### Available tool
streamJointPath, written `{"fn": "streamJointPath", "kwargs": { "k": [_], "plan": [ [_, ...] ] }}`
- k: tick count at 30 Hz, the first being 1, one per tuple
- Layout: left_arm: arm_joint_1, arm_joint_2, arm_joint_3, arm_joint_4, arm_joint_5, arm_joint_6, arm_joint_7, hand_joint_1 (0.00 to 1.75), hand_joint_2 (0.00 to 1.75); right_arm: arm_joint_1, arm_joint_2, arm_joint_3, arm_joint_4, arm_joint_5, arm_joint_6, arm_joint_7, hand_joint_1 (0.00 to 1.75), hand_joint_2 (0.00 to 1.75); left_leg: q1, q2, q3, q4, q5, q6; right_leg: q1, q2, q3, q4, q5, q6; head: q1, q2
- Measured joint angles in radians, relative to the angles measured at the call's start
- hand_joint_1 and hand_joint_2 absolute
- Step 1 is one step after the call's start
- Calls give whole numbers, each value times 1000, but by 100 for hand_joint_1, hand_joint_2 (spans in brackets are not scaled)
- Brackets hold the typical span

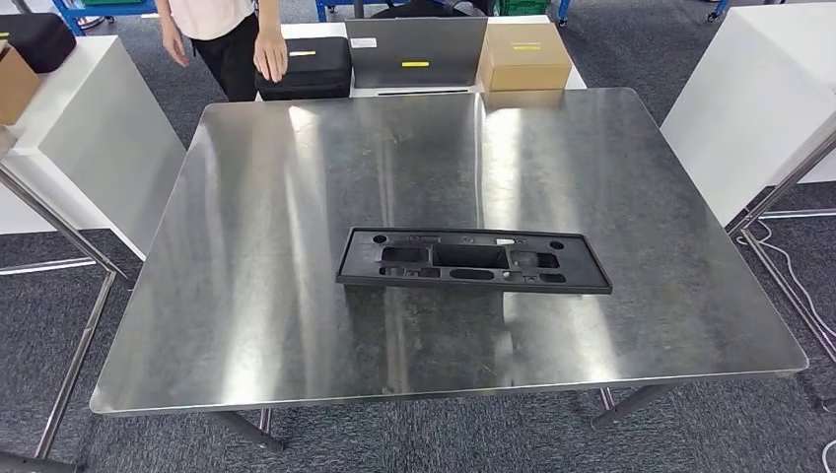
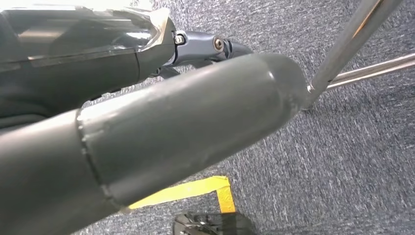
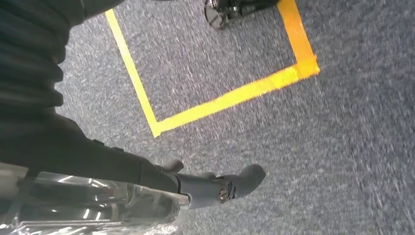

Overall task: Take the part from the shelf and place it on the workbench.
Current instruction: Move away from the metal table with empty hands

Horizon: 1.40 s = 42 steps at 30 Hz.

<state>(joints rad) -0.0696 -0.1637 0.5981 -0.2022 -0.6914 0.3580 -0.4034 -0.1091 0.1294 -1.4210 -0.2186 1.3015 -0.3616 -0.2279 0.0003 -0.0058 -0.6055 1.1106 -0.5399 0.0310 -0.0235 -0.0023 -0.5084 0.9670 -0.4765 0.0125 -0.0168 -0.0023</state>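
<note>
The fingers of my left hand (image 2: 161, 132) cannot be read: in the left wrist view a thick grey thumb (image 2: 195, 117) lies across the frame, so I cannot tell whether that hand is open or closed. It hangs above the blue-grey carpet floor (image 2: 352, 161), with a strip of yellow floor tape (image 2: 195, 190) below it and a chrome tube frame (image 2: 352, 36) beside it.

In the head view, from left to right: a white side table (image 1: 94, 148) stands at the left edge, with a brown box (image 1: 15, 84) and a black bag (image 1: 44, 37) on it. A person (image 1: 222, 34) stands behind the workbench, one hand resting on a black rectangular case (image 1: 311, 67). Next to the case is a grey flat panel (image 1: 414, 51) with a yellow label, then a brown cardboard box (image 1: 524, 56).

The large brushed-steel workbench (image 1: 246, 315) fills the centre. The task part, a long black plastic moulded plate with cut-outs (image 1: 471, 261), lies flat on the workbench, slightly right of centre and toward my side, touched by neither hand.

At the right, a white cabinet (image 1: 749, 108) stands apart from the bench.

My right hand (image 3: 215, 186) hangs over the carpet near an angled yellow tape marking (image 3: 230, 98). One dark finger (image 3: 247, 178) extends with nothing in it; I cannot tell how the others lie.
</note>
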Motion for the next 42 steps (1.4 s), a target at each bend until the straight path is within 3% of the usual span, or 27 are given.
{"fn": "streamJointPath", "kwargs": {
  "k": [2, 3, 4, 6, 8, 10, 13, 15, 17, 18, 19, 20, 22, 24, 26, 28, 30, 32, 33, 34, 35, 38, 40, 42],
  "plan": [
    [1, 0, 0, 0, 1, 0, -1, 0, 0, 1, -1, 0, 0, 1, 0, 0, 0, 175, 8, 1, -57, 130, -64, -12, 0, -1, -1, 0, 1, -4, -3, 0],
    [2, 0, 1, 0, 2, 0, -1, 0, 0, 1, 0, 0, 0, 1, 0, 0, 0, 175, 13, 2, -75, 170, -75, -17, 0, -1, -2, 1, 0, -4, -3, 0],
    [2, 0, 1, 0, 2, 0, -2, 0, 0, 1, 0, 0, 0, 1, 0, 0, 0, 175, 17, 2, -76, 175, -65, -21, -1, -1, -1, 2, 0, -3, -3, 0],
    [2, 1, 2, 0, 4, 1, -4, 0, 0, 1, 2, 0, 1, 1, 0, 0, 0, 175, 27, 3, -23, 70, -1, -29, -6, 1, 1, 6, -2, 1, -3, 0],
    [0, 1, 2, 0, 5, 1, -5, 0, 0, 0, 2, 0, 1, 1, 0, 0, 0, 175, 30, 0, 36, -50, 43, -31, -3, 2, -2, 13, -8, 12, -4, 0],
    [-1, 0, 2, 0, 5, 2, -6, 0, 0, 0, 1, 0, 1, 1, 0, 0, 0, 175, 23, -5, 49, -83, 46, -22, 3, 2, -7, 15, -9, 26, -4, 0],
    [0, 0, 2, 0, 3, 3, -10, 0, 0, 0, 1, 0, 2, -6, 0, 0, 0, 175, 15, -4, 44, -89, 58, 7, 1, 2, -18, 26, -15, 45, -4, 0],
    [-2, 0, 2, 0, -3, 2, -11, 0, 0, 0, 2, 0, 2, -12, -2, 0, 0, 175, 15, -1, 38, -95, 68, 25, -3, 2, -56, 104, -62, 43, -2, 0],
    [-2, 0, 2, 0, -7, 2, -11, 0, 0, 1, 4, 0, 2, -15, -3, 0, 0, 175, 11, 1, 31, -94, 72, 33, -1, 2, -116, 240, -125, 37, 0, 0],
    [-2, 0, 2, 0, -8, 2, -11, 0, 0, 2, 4, 0, 2, -15, -4, 0, 0, 175, 8, 2, 27, -94, 75, 35, 0, 2, -137, 290, -143, 38, -1, 0],
    [-2, 0, 2, 0, -9, 2, -10, 0, 0, 3, 5, 0, 2, -16, -4, 0, 0, 175, 5, 2, 24, -94, 77, 37, 1, 2, -140, 305, -145, 42, -1, 0],
    [-2, 0, 2, 0, -9, 2, -10, 0, 0, 4, 5, 0, 2, -16, -5, 0, 0, 175, 3, 2, 22, -94, 79, 38, 3, 2, -121, 278, -131, 47, -1, 0],
    [-2, 0, 2, 0, -9, 3, -9, 0, 0, 3, 4, 0, 2, -16, -5, 0, 0, 175, 0, 1, 21, -94, 83, 35, 6, 2, -39, 134, -83, 50, 0, 0],
    [-3, -1, 2, 0, -9, 3, -9, 0, 0, 1, 4, 0, 2, -16, -6, 0, 0, 175, -4, 1, 22, -93, 87, 28, 14, 2, 15, 24, -46, 39, -1, 0],
    [-3, -1, 2, 0, -9, 3, -9, 0, 0, 1, 4, 0, 2, -15, -6, 0, 0, 175, -5, 2, 22, -93, 91, 18, 23, 3, 18, 5, -34, 25, -3, 0],
    [-3, -1, 2, 0, -9, 6, -9, 0, 0, 1, 6, 0, 3, -15, -6, 0, 0, 175, -2, 2, 17, -87, 87, 7, 14, 2, 19, -1, -23, 12, -2, 0],
    [-3, 0, 2, 0, -9, 8, -9, 0, 0, 1, 7, 0, 3, -15, -6, 0, 0, 175, 2, 1, -9, -24, 34, -5, 2, -1, 17, -6, -9, -4, -4, 0],
    [-3, 1, 2, 0, -9, 10, -9, 0, 0, 2, 7, 0, 3, -16, -6, -1, 0, 175, 9, 2, -58, 103, -48, -18, 2, -4, 7, -5, 0, -11, -7, 0],
    [-3, 1, 2, 0, -9, 10, -9, 0, 0, 3, 8, 0, 3, -17, -5, -1, 0, 175, 12, 2, -77, 159, -73, -24, 2, -5, 1, -4, 3, -10, -6, 0],
    [-3, 2, 2, 0, -9, 10, -9, 0, 0, 4, 8, 0, 3, -19, -3, -2, 0, 175, 16, 2, -82, 186, -79, -29, 1, -6, -3, -2, 5, -9, -7, 0],
    [-2, 2, 2, 0, -9, 11, -9, 0, 0, 5, 9, 0, 3, -21, 2, -4, 0, 175, 21, 3, -67, 173, -65, -34, 0, -6, -6, 0, 7, -8, -6, 0],
    [-4, 4, 2, 0, -9, 12, -11, 0, 0, 5, 9, 0, 4, -31, 24, -9, 0, 175, 33, 2, 44, -15, 11, -42, -2, -5, -17, 18, 5, 2, -8, 0],
    [-5, 3, 2, 0, -9, 12, -12, 0, 0, 4, 8, 0, 4, -35, 39, -11, 0, 175, 30, -2, 74, -78, 22, -32, 5, -4, -28, 27, 5, 16, -7, 0],
    [-5, 4, 3, 0, -8, 12, -13, 0, 0, 4, 8, 0, 4, -36, 49, -13, 0, 175, 22, -4, 66, -80, 28, -11, 9, -4, -34, 25, 12, 32, -4, 0]
  ]
}}
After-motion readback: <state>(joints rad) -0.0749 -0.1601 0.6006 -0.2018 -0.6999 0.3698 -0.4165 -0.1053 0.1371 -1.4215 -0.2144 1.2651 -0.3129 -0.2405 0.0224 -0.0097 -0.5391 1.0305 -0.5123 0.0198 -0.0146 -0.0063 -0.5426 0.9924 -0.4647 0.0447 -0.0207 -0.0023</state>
